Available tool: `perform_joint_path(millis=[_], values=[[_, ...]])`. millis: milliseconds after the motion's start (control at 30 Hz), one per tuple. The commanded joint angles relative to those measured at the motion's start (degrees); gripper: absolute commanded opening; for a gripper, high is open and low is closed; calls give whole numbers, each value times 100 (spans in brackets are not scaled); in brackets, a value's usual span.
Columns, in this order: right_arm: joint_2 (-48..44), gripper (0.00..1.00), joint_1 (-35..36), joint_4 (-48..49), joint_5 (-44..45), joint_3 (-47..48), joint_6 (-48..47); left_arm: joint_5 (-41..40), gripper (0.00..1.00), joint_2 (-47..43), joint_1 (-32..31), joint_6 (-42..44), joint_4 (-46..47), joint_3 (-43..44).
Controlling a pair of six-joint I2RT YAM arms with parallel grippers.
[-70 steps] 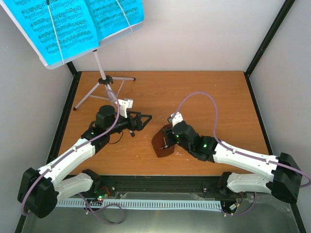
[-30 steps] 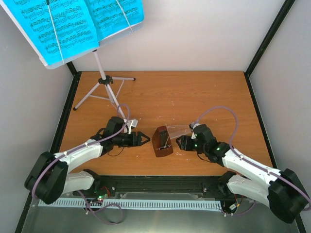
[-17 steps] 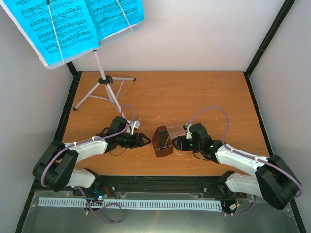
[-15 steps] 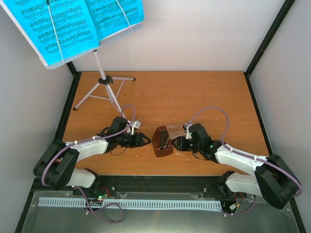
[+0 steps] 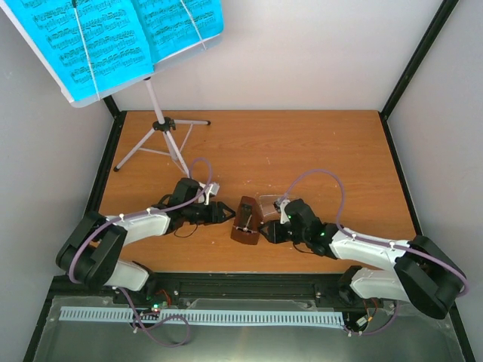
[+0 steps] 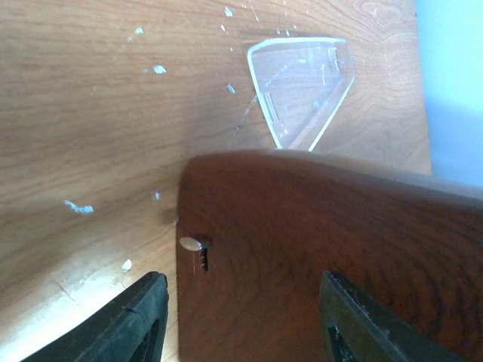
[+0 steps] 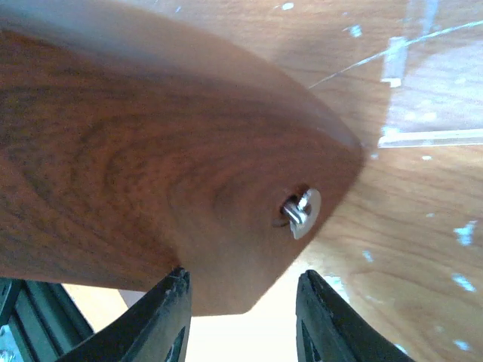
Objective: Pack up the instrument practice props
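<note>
The brown metronome (image 5: 244, 220) stands near the table's front middle, between my two grippers. Its clear cover (image 5: 272, 201) lies flat on the wood just behind it, detached. My left gripper (image 5: 226, 212) is close against its left side, jaws open; in the left wrist view the wood (image 6: 317, 241) fills the space ahead of the left gripper (image 6: 253, 324). My right gripper (image 5: 266, 231) is open at its right side. In the right wrist view the metronome's lower corner (image 7: 189, 188) hangs between the jaws of the right gripper (image 7: 241, 317). Cyan sheet-music pages (image 5: 113, 38) rest on the silvery music stand (image 5: 162, 124) at back left.
The stand's tripod legs (image 5: 136, 154) spread over the back-left part of the wooden table (image 5: 317, 151). White walls enclose the table, with a black frame post (image 5: 419, 60) at the back right. Purple cables loop above both wrists.
Both grippers have closed in on the metronome from either side and their jaws have narrowed. The metronome has shifted slightly left and turned, now apart from the clear cover.
</note>
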Motion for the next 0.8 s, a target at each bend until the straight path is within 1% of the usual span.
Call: perform_joint_path(millis=[0,133,233,367,433,500,600,667,733,767], values=[[150,39,387,653,57,-27,62,-9,56,57,-43,196,307,223],[312,39,603,851,225,-20,158,-192,56,30,-37,284,236,247],[189,40,659,831,452,-81,210,-626,57,-170,-33,349,11,274],[-329,44,660,407,839,-166,133,-1306,64,-676,-6,492,-423,331],[-671,51,660,139,1010,-193,78,-1629,72,-986,47,600,-707,414],[-1034,58,660,-166,1150,-197,0,-1929,82,-1309,107,706,-1074,570],[-1588,78,660,-570,1320,-131,-209,-2241,98,-1780,137,991,-1772,997],[-1950,89,660,-748,1317,-56,-407,-2268,100,-1988,184,1300,-2137,1460],[-2266,99,660,-854,1310,104,-598,-1901,99,-2122,375,1689,-2376,1876],[-2408,100,659,-834,1273,184,-714,-1638,99,-2150,559,1853,-2462,2087]])
